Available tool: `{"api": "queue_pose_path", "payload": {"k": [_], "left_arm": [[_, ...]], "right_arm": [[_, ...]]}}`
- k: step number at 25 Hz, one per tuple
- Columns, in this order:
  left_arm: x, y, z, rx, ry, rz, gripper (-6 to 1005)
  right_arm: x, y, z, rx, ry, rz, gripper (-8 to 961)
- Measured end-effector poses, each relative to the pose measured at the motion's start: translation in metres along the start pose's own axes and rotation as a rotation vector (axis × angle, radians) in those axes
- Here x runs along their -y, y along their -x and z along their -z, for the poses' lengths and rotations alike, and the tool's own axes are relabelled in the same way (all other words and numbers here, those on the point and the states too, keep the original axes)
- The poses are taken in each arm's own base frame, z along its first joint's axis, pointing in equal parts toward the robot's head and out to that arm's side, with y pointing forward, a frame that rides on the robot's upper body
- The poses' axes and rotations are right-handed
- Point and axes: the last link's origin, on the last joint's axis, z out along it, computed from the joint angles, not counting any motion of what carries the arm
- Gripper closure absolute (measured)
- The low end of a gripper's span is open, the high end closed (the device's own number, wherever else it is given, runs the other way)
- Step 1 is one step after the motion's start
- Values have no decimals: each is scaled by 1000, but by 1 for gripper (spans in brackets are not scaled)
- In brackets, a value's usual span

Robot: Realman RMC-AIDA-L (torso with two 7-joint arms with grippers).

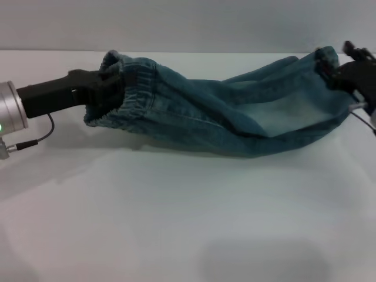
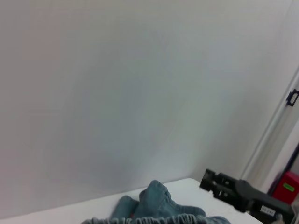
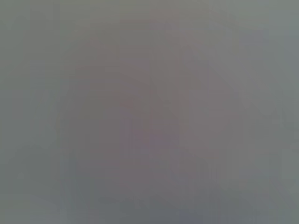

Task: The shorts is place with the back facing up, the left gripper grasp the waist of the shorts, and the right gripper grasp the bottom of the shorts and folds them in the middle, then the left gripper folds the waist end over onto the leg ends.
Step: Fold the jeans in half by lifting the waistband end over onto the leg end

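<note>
The blue denim shorts [image 1: 235, 111] extend between my two grippers in the head view, folded lengthwise, with the middle sagging down toward the white table [image 1: 176, 223]. My left gripper [image 1: 111, 88] reaches in from the left and is shut on the gathered waist [image 1: 132, 100]. At the far right, my right gripper [image 1: 336, 69] is open at the bottom [image 1: 320, 64] of the legs. The left wrist view shows a bunched part of the shorts [image 2: 156, 203] with the right gripper [image 2: 219, 183] beyond it. The right wrist view is plain grey and shows nothing.
A pale wall [image 1: 188, 23] rises behind the table's far edge. In the left wrist view a red object [image 2: 285, 186] stands off the table beside a doorframe. Bare white tabletop lies in front of the shorts.
</note>
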Motion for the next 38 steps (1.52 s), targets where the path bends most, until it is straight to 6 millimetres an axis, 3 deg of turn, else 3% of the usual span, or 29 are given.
{"api": "queue_pose_path", "payload": {"k": [8, 18, 38], "left_arm": [[5, -15, -12, -12, -27, -31, 912], [11, -25, -14, -32, -63, -52, 912], [-7, -32, -21, -45, 58, -76, 911]], "right_arm": [[-25, 0, -18, -56, 88, 24, 324], [-55, -14, -15, -128, 195, 28, 324], [-116, -2, -29, -144, 431, 49, 324]]}}
